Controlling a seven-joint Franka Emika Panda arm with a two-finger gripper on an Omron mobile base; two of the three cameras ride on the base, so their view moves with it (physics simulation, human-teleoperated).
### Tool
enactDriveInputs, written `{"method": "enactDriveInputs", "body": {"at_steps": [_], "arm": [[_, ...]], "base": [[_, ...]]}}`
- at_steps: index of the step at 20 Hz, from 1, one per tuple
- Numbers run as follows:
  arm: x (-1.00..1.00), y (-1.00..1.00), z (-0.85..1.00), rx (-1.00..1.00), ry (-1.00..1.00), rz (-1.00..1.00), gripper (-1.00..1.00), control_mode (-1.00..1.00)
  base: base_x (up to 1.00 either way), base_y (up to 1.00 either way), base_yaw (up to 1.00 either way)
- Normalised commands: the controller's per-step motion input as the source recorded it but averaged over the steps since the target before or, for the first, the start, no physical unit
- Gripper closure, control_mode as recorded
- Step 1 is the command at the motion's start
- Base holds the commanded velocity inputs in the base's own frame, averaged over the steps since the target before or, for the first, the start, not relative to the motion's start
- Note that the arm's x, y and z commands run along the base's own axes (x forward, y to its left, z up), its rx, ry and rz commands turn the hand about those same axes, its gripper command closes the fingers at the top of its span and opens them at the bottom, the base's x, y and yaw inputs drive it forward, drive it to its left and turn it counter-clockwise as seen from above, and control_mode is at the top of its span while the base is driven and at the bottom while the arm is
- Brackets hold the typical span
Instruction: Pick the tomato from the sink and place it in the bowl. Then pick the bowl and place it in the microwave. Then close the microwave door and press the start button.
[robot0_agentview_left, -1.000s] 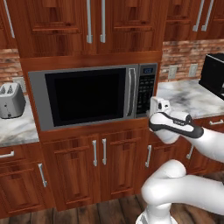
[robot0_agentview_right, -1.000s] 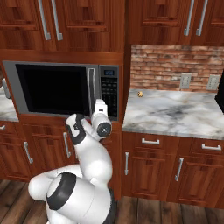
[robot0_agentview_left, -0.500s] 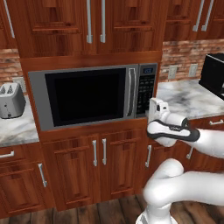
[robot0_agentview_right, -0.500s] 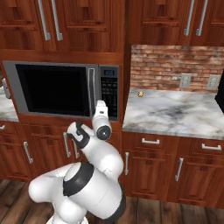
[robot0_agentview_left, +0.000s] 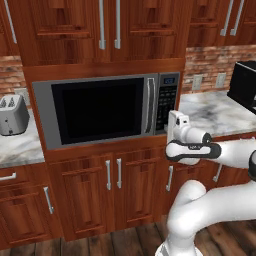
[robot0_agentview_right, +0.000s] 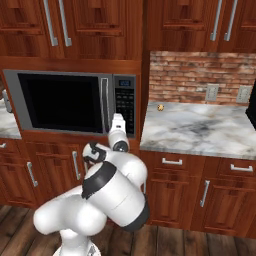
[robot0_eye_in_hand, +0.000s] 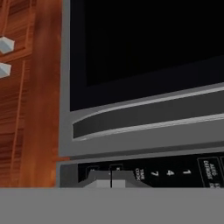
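— Silver-framed microwave door (robot0_agentview_left: 97, 110): open or closed?
— Closed flat against the microwave (robot0_agentview_right: 75, 102), handle (robot0_agentview_left: 149, 106) just beside the black keypad panel (robot0_agentview_right: 125, 105).
— And the gripper (robot0_eye_in_hand: 111, 180)?
— Fingers pressed together, nothing held, tips at the keypad's lower edge; probably touching it, though I can't be sure.

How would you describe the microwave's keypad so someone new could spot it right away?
Find the built-in silver-grey microwave set into the reddish-brown wooden cabinets. Its wide black-windowed door has a vertical silver handle at its right edge. Right of that handle is the narrow black keypad panel, topped by a small blue display, unlike the plain dark window.
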Motion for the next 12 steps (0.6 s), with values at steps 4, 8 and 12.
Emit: {"method": "enactDriveInputs", "body": {"at_steps": [4, 8, 12], "arm": [[0.48, 0.00, -0.16, 0.00, 0.00, 0.00, 1.00, -1.00], [0.44, 0.00, -0.23, 0.00, 0.00, 0.00, 1.00, -1.00], [0.30, -0.06, -0.33, 0.00, 0.00, 0.00, 1.00, -1.00]], "base": [[0.00, 0.00, 0.00], [0.00, 0.00, 0.00], [0.00, 0.00, 0.00]]}}
